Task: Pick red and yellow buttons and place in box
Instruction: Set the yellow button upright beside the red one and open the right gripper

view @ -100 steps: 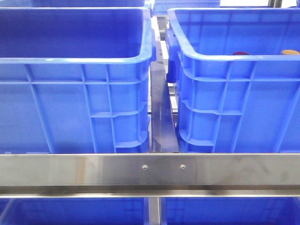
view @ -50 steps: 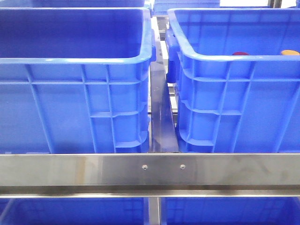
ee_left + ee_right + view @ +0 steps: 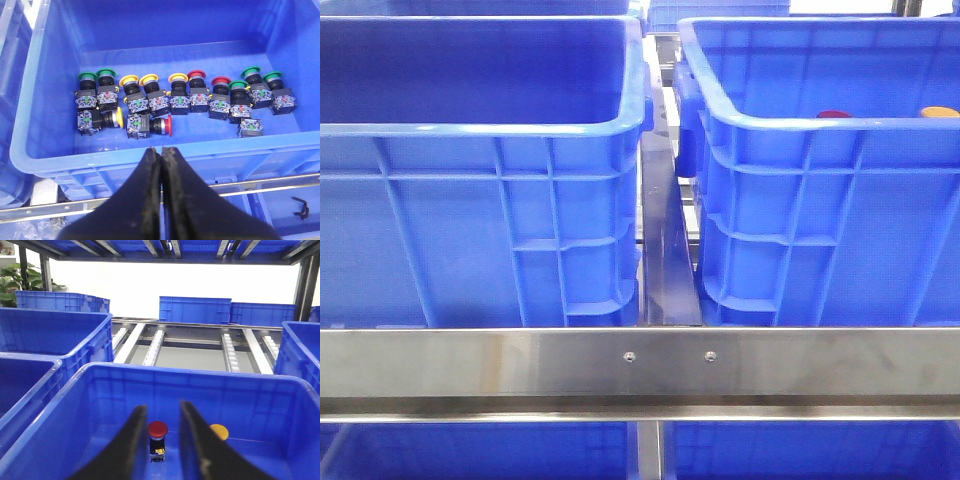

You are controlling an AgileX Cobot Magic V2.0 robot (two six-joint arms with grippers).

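Note:
In the right wrist view a red button [image 3: 158, 428] stands upright on its black base on the floor of the blue box [image 3: 190, 376]. My right gripper [image 3: 162, 407] is open, with a finger on each side of the button and a gap to both. A yellow button [image 3: 219, 431] lies beside it, partly hidden by one finger. The front view shows only their tops, red [image 3: 833, 114] and yellow [image 3: 940, 111], over the rim of the right-hand box [image 3: 820, 125]. My left gripper [image 3: 161, 148] is shut and empty, over the near rim of another crate.
The crate [image 3: 150, 160] under my left gripper holds several push buttons with yellow [image 3: 149, 78], red [image 3: 196, 74] and green [image 3: 86, 77] caps. A second blue crate [image 3: 480, 130] stands at the front left. A steel rail [image 3: 640, 365] crosses in front, and roller tracks [image 3: 155, 345] lie behind.

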